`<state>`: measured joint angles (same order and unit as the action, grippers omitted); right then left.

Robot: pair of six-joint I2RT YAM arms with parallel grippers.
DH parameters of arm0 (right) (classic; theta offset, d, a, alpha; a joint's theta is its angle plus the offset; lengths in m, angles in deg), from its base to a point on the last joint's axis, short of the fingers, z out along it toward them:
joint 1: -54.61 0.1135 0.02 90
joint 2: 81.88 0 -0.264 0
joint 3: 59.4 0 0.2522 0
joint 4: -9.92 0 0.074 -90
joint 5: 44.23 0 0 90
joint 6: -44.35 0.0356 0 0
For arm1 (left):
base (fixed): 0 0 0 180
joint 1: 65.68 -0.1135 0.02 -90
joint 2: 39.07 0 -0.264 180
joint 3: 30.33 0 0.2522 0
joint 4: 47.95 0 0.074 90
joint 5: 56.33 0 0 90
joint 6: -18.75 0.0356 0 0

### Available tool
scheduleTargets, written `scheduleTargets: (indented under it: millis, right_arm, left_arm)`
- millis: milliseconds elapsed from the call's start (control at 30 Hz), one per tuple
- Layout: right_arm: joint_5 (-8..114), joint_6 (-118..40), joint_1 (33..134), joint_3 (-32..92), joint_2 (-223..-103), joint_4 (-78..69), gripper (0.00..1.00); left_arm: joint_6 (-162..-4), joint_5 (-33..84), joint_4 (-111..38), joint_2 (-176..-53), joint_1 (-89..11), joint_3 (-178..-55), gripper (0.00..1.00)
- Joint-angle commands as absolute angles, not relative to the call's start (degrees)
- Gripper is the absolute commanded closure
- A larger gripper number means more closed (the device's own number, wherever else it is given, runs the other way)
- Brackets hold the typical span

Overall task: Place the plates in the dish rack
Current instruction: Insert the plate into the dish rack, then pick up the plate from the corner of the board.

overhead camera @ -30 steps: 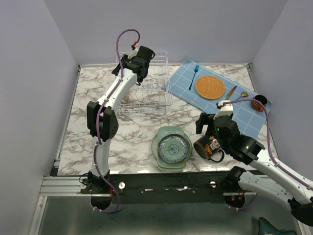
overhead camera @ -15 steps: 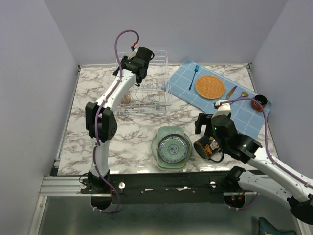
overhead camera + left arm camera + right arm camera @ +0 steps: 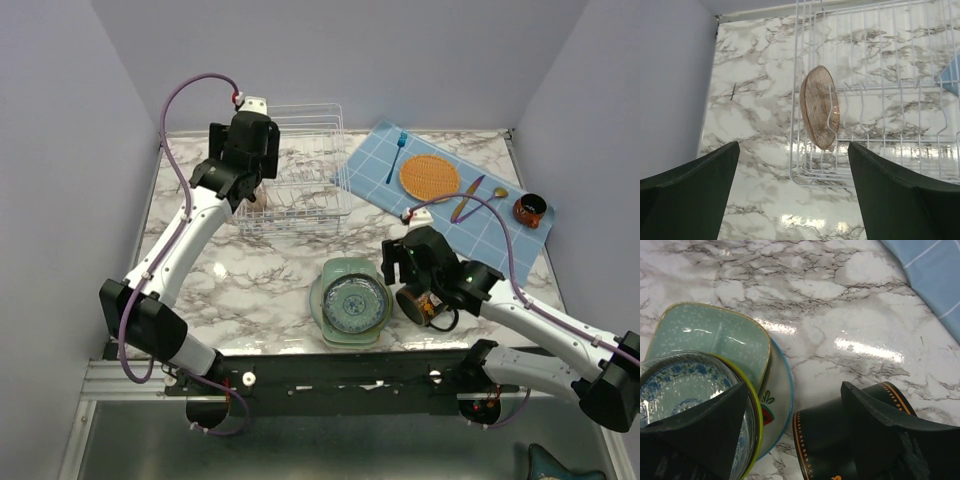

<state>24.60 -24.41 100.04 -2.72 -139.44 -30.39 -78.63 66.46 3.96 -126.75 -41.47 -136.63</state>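
The white wire dish rack stands at the back of the table. A brownish plate stands on edge between the prongs at its left end. My left gripper hangs open above and just outside that end of the rack, with nothing between its fingers. Near the front edge lies a stack of plates: a teal-patterned plate with a yellow rim on top, a mint-green rounded-square plate and a watermelon plate beneath. My right gripper is open, low over the gap between the stack and a black mug.
The black mug lies on its side right of the stack. A blue placemat at the back right holds an orange woven mat, a blue fork, a knife and a small brown cup. Walls close in on three sides.
My left gripper has opened, let go of the brownish plate in the rack, and drawn back to the left. The right gripper has shifted left toward the stack, its jaws slightly narrower.
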Motion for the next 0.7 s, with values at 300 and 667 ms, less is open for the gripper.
scheduleTargets:
  millis: [300, 667]
  right_arm:
    - [39.95, -27.72, 100.49, -1.52, -139.71, -31.79, 0.37]
    - [43.48, -27.98, 101.02, -2.48, -141.46, -32.06, 0.45]
  left_arm:
    - [-87.33, 44.22, -9.67, -111.94, -41.42, -114.51, 0.01]
    - [-88.74, 43.16, -10.99, -109.65, -41.07, -108.26, 0.01]
